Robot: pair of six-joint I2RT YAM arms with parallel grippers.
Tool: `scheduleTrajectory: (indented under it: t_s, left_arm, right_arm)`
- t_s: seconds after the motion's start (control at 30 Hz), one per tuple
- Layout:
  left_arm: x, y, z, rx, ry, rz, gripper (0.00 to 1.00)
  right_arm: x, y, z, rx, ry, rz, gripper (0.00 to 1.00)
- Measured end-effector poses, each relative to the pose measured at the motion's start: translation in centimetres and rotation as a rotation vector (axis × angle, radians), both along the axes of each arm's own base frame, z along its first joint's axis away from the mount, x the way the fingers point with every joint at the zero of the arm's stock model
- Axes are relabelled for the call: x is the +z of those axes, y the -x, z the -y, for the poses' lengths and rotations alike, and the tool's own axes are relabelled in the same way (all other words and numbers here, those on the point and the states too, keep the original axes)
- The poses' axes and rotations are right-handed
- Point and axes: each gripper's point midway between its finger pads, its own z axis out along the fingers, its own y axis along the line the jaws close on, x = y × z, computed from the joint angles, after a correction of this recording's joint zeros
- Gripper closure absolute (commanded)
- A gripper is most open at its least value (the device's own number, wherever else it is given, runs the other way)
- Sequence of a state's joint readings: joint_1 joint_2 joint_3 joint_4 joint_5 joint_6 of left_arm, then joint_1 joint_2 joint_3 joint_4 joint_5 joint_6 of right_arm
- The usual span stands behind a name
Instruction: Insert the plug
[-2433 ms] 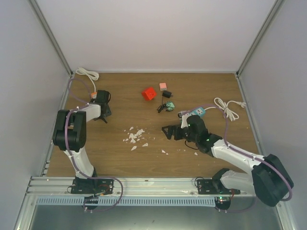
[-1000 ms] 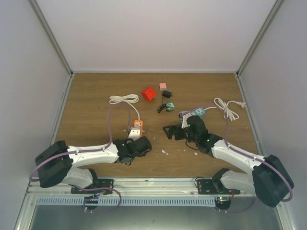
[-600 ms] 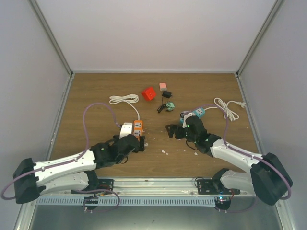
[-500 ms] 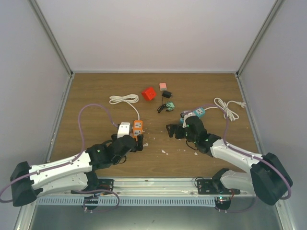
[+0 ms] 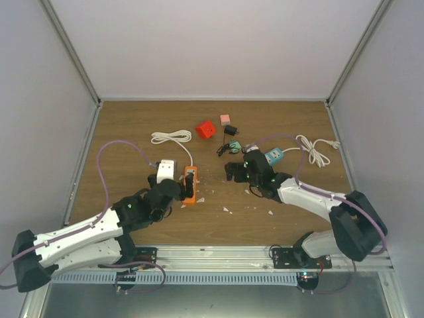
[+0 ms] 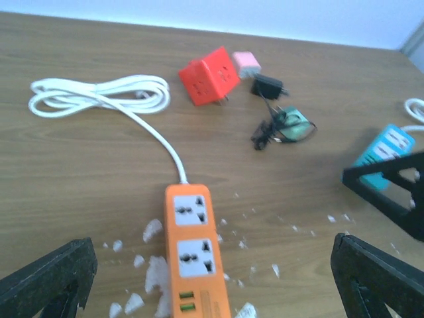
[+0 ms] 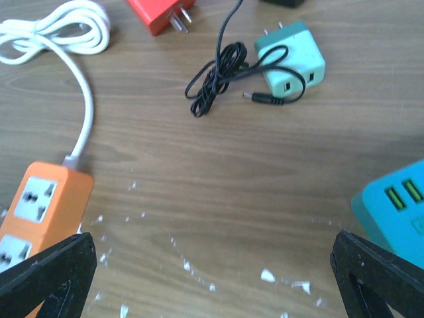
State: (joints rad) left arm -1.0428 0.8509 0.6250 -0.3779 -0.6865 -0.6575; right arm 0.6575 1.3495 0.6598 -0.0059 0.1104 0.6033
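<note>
An orange power strip (image 5: 190,185) lies flat on the wooden table, two sockets facing up, its white cable (image 5: 171,137) coiled behind it. In the left wrist view the strip (image 6: 194,255) lies between my wide-open left gripper (image 6: 212,285) fingers, untouched. A red plug (image 5: 205,129) with prongs lies further back; it also shows in the left wrist view (image 6: 209,75). My left gripper (image 5: 179,193) sits at the strip's near left side. My right gripper (image 5: 232,171) is open and empty, hovering right of the strip, as the right wrist view (image 7: 212,278) shows.
A pink cube (image 5: 224,119), a black charger (image 5: 230,130) and a mint charger (image 7: 291,63) with a black cable (image 7: 218,79) lie behind the right gripper. A teal power strip (image 5: 273,156) with a white cord (image 5: 315,149) lies right. White scraps (image 6: 156,271) litter the table round the orange strip.
My left arm swung from the far left to the middle, bringing the orange strip and its cable along; the strip now lies flat. My right gripper moved slightly further back.
</note>
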Motion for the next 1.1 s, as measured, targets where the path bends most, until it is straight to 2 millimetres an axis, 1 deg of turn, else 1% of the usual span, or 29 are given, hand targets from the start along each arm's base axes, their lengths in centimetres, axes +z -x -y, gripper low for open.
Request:
scheduleTrajectory:
  t_s: [0.07,0.17,0.2,0.27,0.33,0.4,0.5,0.57,0.63,0.7,0.8,0.83,0.97,1.03,1.1]
  left_arm:
    - [0.3,-1.3,-0.5,0.008,-0.007,-0.003,0.01]
    - [0.5,-4.1,-2.8,0.041,0.016,-0.017,0.01]
    - [0.6,-4.8,-3.7,0.055,0.024,-0.019,0.01]
    - [0.8,-5.6,-4.9,0.07,0.037,-0.016,0.01]
    - [1.1,-5.8,-5.0,0.049,0.05,-0.008,0.01]
    - [1.1,-5.6,-4.5,0.01,0.065,-0.003,0.01]
    - [0.2,-5.5,-3.9,-0.032,0.062,-0.023,0.01]
    - [-0.6,-5.5,-3.6,-0.048,0.052,-0.044,0.01]
    - [-0.9,-5.5,-3.4,-0.057,0.049,-0.055,0.01]
    - [-0.9,-5.4,-3.3,-0.063,0.047,-0.054,0.01]
    - [-0.8,-5.4,-3.4,-0.063,0.048,-0.051,0.01]
    - [-0.8,-5.5,-3.3,-0.063,0.049,-0.05,0.01]
    - [-0.7,-5.5,-3.3,-0.064,0.051,-0.046,0.01]
    - [-0.6,-5.5,-3.3,-0.064,0.052,-0.044,0.01]
    - [-0.6,-5.6,-3.3,-0.063,0.053,-0.04,0.01]
  right_arm:
    - [0.0,-1.0,-0.4,-0.016,0.02,-0.004,0.01]
    - [-0.4,-2.8,-1.1,-0.038,0.057,-0.019,0.01]
    - [-0.5,-3.5,-1.3,-0.047,0.076,-0.019,0.01]
    - [-0.9,-4.9,-1.8,-0.057,0.118,-0.027,0.02]
    - [-1.3,-6.8,-2.6,-0.061,0.172,-0.033,0.05]
    - [-1.9,-8.5,-3.2,-0.069,0.216,-0.029,0.07]
    - [-3.1,-9.3,-2.8,-0.082,0.283,-0.04,0.12]
    - [-3.7,-9.9,-2.5,-0.082,0.32,-0.055,0.19]
    - [-4.0,-10.7,-2.4,-0.083,0.337,-0.058,0.25]
    - [-4.1,-11.4,-2.2,-0.084,0.348,-0.058,0.32]
    - [-4.0,-11.8,-2.1,-0.072,0.362,-0.052,0.41]
    - [-4.0,-12.0,-2.1,-0.069,0.365,-0.048,0.46]
    - [-4.5,-12.0,-2.4,-0.047,0.374,-0.055,0.69]
    - [-4.8,-11.9,-2.6,-0.032,0.374,-0.061,0.73]
    - [-4.8,-11.8,-2.9,-0.015,0.362,-0.065,0.73]
